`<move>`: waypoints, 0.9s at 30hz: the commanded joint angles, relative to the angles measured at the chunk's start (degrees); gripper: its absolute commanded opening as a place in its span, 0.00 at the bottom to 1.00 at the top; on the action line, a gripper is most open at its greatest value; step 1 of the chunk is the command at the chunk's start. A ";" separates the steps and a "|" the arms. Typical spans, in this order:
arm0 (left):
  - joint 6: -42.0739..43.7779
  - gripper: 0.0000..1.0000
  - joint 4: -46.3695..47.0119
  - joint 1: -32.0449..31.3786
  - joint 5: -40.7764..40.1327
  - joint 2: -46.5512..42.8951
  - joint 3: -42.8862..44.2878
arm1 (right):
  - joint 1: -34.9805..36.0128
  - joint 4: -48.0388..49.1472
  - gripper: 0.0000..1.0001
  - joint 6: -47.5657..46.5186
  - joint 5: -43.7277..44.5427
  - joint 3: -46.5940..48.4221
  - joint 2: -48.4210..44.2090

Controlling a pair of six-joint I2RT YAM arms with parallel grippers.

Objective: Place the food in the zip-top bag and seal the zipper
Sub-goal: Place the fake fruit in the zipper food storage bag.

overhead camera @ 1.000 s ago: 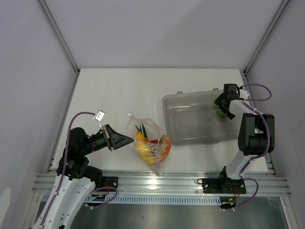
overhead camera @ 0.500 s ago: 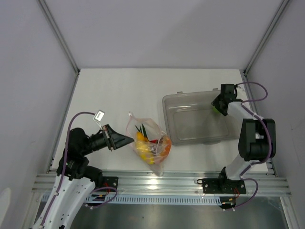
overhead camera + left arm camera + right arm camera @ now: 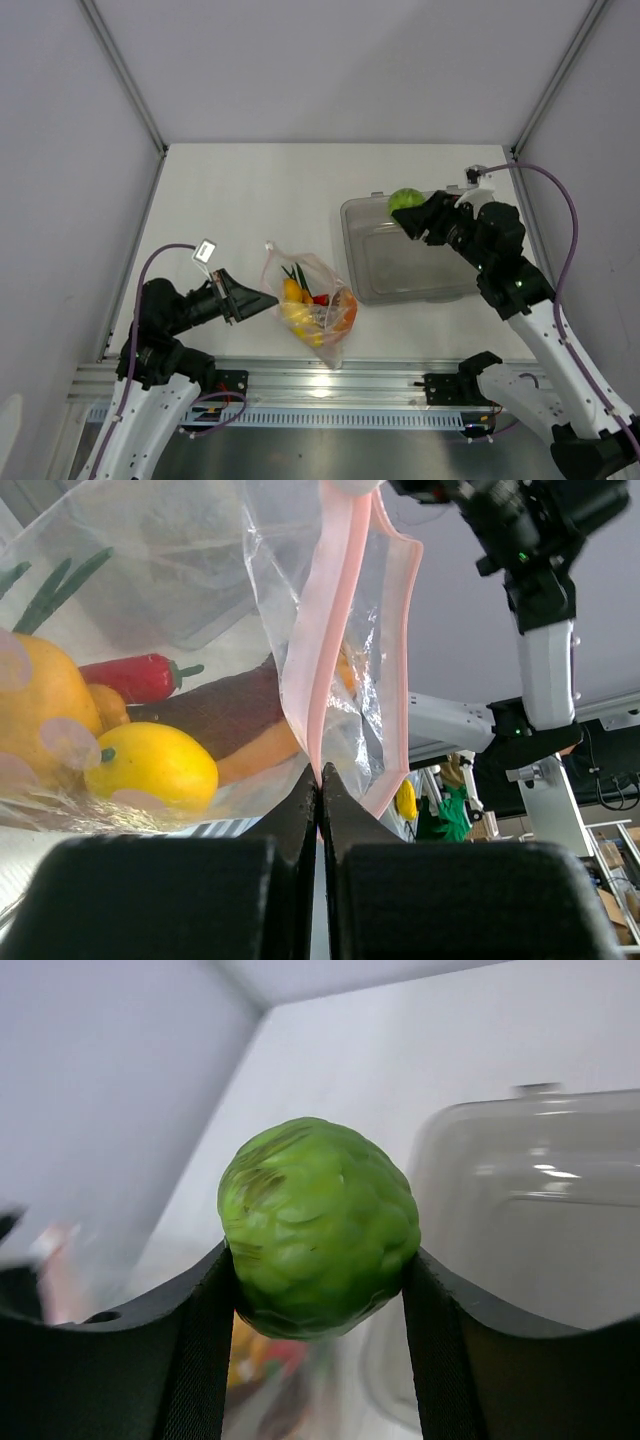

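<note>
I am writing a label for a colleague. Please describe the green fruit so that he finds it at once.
Find the grey translucent bin on the right side. Over its far edge, the right gripper grips a bumpy, round green fruit. It is the only food in view outside the clear bag.

1. In the left wrist view the zip-top bag [image 3: 160, 570] runs off the top and left edges. The scallion [image 3: 60, 585] and an orange fruit [image 3: 25, 710] are cut by the left edge.
2. In the right wrist view, whatever lies below and behind the green round fruit [image 3: 318, 1228] is only a blur. The grey bin [image 3: 540, 1190] is cut by the right edge.
3. From above, the right arm [image 3: 560, 350] leaves the picture at the bottom right corner.
</note>
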 commanded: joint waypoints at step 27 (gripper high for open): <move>-1.17 0.01 -2.36 -0.21 -1.40 -2.50 0.12 | 51.08 -2.49 0.06 -17.13 9.33 15.22 15.43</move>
